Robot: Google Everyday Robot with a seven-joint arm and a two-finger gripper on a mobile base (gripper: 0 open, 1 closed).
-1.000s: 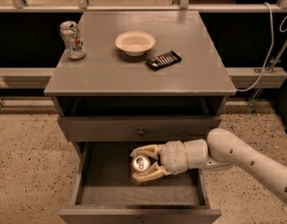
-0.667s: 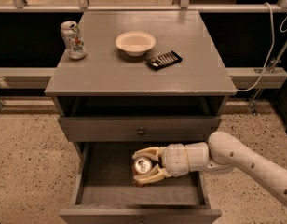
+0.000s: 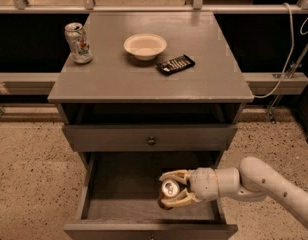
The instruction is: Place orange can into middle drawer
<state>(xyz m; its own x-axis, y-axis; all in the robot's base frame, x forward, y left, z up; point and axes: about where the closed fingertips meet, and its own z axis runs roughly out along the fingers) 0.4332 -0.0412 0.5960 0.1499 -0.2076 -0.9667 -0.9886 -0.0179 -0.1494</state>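
Note:
The orange can (image 3: 169, 189) shows its silver top with pull tab and stands upright inside the open middle drawer (image 3: 125, 184), right of the drawer's centre and near its floor. My gripper (image 3: 172, 189) reaches in from the right on the white arm and is shut on the can, with one pale finger (image 3: 175, 175) behind it and one in front. The can's orange-gold body is mostly hidden by the fingers.
On the cabinet top (image 3: 114, 76) stand a pale silver-white can (image 3: 78, 43) at the left edge, a cream bowl (image 3: 145, 46) and a black wrapped snack bar. A partly open drawer with a round knob (image 3: 151, 141) is above the open drawer. Speckled floor lies on both sides.
The gripper with the can has shifted slightly right and lower inside the drawer. Its hold on the can is unchanged.

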